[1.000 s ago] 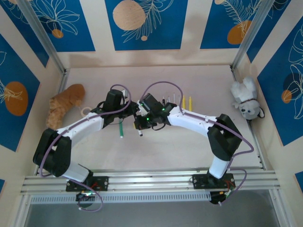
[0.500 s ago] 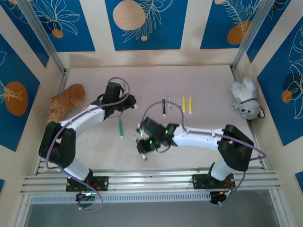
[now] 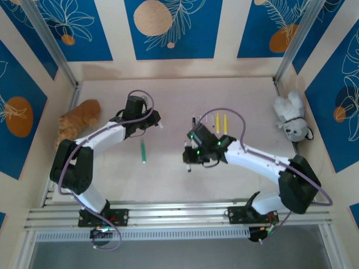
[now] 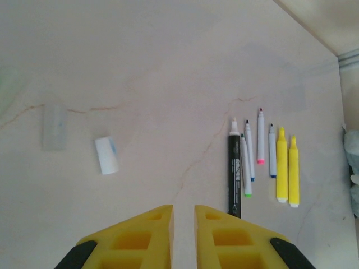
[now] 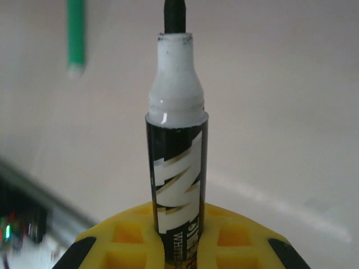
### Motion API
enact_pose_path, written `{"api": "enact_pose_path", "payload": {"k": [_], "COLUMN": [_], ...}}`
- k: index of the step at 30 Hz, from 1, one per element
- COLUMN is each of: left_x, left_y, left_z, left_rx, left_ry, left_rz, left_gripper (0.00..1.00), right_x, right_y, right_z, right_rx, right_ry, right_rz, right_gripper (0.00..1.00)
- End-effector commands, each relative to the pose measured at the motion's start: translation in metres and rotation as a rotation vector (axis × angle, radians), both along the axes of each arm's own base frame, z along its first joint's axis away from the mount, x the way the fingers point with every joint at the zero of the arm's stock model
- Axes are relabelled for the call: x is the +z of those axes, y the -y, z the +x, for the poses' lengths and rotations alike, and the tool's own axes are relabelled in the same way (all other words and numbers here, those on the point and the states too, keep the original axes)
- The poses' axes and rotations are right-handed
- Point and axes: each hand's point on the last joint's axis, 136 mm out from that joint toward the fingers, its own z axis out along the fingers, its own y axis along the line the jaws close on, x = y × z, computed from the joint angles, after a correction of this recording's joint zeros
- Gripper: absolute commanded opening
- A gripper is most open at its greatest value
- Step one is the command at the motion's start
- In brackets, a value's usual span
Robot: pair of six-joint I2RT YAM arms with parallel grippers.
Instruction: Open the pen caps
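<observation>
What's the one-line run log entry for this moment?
right hand: shut on uncapped black marker | left hand: cannot tell, above table | green pen: lying alone
</observation>
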Motion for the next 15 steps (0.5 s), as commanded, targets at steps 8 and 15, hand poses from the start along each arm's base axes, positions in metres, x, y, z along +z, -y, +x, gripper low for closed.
{"api": "enact_pose_path", "payload": {"k": [8, 15], "left_x": [0.019, 0.013], "left_y": [-0.003, -0.003], "left_z": [-0.033, -0.036], "left_rx": [-0.076, -0.095], "left_ry": [0.028, 0.019], "left_rz": [0.039, 0.046], "left_gripper": [0.00, 0.00], "right_x": [0.002, 0.006], "right_y": [0.121, 0.203], "right_z": [0.119, 0.153], "right_rx": [-0.266, -0.395], "right_ry": [0.037, -0.005], "right_rz": [-0.341, -0.410], "right_gripper": [0.00, 0.00]}}
